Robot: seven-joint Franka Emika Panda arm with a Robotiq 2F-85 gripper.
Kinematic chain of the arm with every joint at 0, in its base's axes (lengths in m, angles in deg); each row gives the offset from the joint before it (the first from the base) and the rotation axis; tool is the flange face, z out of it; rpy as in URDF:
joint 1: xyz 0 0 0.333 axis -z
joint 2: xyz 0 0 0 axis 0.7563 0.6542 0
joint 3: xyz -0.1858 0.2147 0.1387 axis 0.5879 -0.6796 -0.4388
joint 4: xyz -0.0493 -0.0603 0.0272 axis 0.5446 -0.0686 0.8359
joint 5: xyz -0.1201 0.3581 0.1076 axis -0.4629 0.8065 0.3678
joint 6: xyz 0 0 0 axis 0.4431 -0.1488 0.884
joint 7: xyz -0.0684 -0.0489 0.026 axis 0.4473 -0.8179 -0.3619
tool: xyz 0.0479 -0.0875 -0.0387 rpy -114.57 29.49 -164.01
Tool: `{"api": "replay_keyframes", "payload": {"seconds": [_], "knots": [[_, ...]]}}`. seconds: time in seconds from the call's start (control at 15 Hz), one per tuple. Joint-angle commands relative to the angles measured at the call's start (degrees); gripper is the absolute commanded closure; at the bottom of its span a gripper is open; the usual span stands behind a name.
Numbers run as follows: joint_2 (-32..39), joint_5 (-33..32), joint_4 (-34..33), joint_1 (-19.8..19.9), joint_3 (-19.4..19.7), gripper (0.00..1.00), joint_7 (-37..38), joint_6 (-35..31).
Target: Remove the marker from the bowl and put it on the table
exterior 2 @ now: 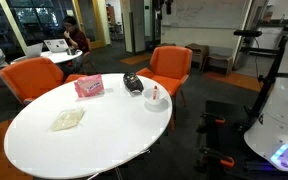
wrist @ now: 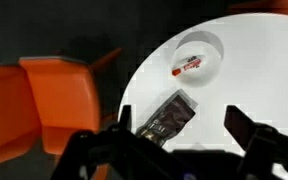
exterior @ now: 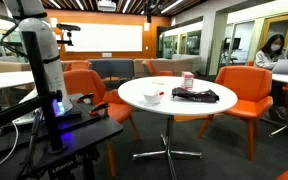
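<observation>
The small white bowl [wrist: 216, 45] sits near the edge of the round white table [wrist: 249, 85]. The reddish marker [wrist: 187, 68] lies inside it. The bowl also shows in both exterior views [exterior: 151, 98] [exterior 2: 164, 105], with the marker a red speck in it [exterior 2: 155, 97]. My gripper [wrist: 182, 128] shows in all three views. It hangs high above the table, some way from the bowl. Its two dark fingers are spread apart and hold nothing.
A dark flat packet [wrist: 167, 117] [exterior 2: 132, 83] [exterior: 196, 95] lies beside the bowl, under my fingers. A pinkish-red box [exterior: 188, 81] and a pale packet [exterior 2: 68, 119] also stand on the table. Orange chairs [wrist: 54, 95] [exterior: 246, 90] [exterior 2: 170, 65] ring it.
</observation>
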Motion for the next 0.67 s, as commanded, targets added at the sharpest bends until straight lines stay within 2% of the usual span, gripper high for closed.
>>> {"api": "replay_keyframes", "payload": {"seconds": [0.0, 0.27, 0.4, 0.47, 0.6], "knots": [[0.1, -0.1, -0.2, -0.6, 0.5, 0.0, 0.0, 0.2], [0.5, 0.7, -0.4, -0.4, 0.5, 0.0, 2.0, 0.3], [1.3, 3.2, 0.6, 0.0, 0.9, 0.0, 7.7, -4.3], [2.6, 4.9, 0.3, 0.1, 1.1, 0.0, 10.1, -3.8], [4.5, 5.2, 2.4, 0.6, 1.3, 0.0, 16.1, -10.8]]}}
